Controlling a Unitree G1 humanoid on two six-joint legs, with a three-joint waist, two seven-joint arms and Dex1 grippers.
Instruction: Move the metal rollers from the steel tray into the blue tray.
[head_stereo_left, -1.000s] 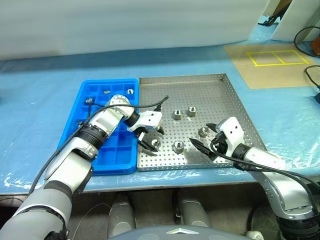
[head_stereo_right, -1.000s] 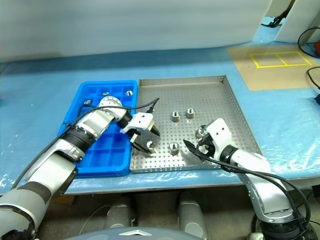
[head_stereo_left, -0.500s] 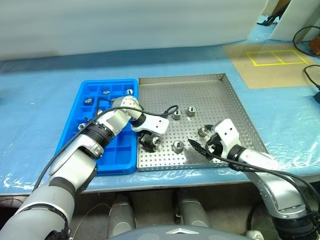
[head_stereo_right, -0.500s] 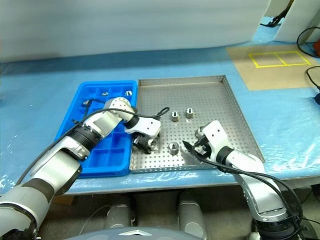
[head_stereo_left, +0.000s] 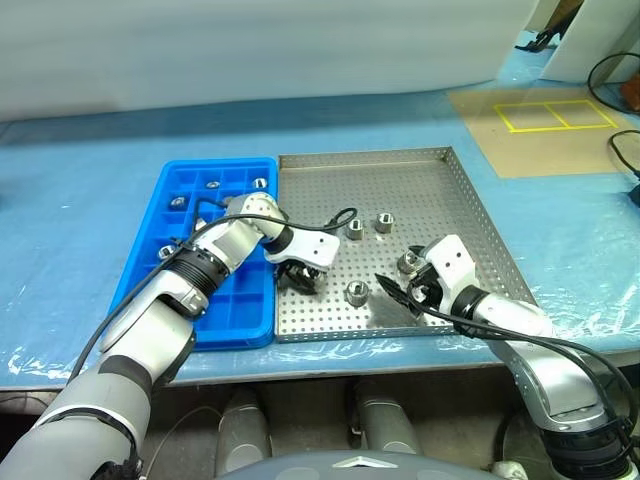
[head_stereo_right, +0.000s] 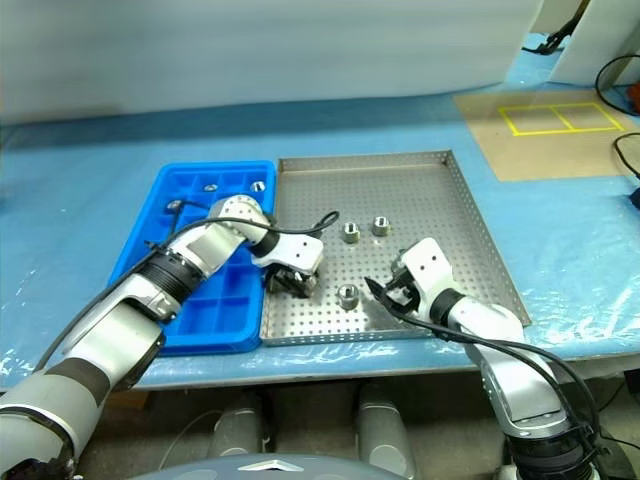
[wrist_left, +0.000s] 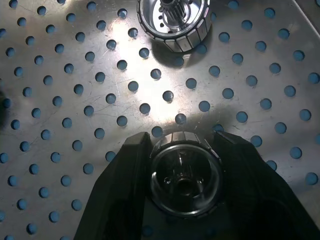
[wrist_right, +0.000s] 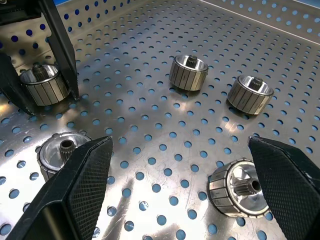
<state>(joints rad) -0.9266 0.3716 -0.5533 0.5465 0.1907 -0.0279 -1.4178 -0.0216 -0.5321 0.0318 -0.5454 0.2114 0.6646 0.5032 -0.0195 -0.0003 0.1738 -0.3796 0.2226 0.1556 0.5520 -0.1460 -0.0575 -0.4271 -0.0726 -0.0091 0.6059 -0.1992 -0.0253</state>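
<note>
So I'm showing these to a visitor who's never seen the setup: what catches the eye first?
The bright blue compartmented plastic tray beside the square perforated steel tray stands out. Near the steel tray's front edge, the left gripper is shut on a shiny ribbed metal roller, while the right gripper is open nearby among the loose rollers.

Blue plastic sheet (head_stereo_left: 80, 190) covers the whole tabletop, wrinkled & shiny along the near edge. White wall/backdrop (head_stereo_left: 250, 50) runs behind the table. Far right corner: tan cardboard sheet (head_stereo_left: 545, 140) lying flat on the blue cover, w/ a yellow rectangle outline (head_stereo_left: 558, 115) on it, split into 2 boxes. Black cables (head_stereo_left: 612, 75) loop at the right edge, just beside the cardboard. White panel (head_stereo_left: 590, 35) stands at the top right corner
</note>
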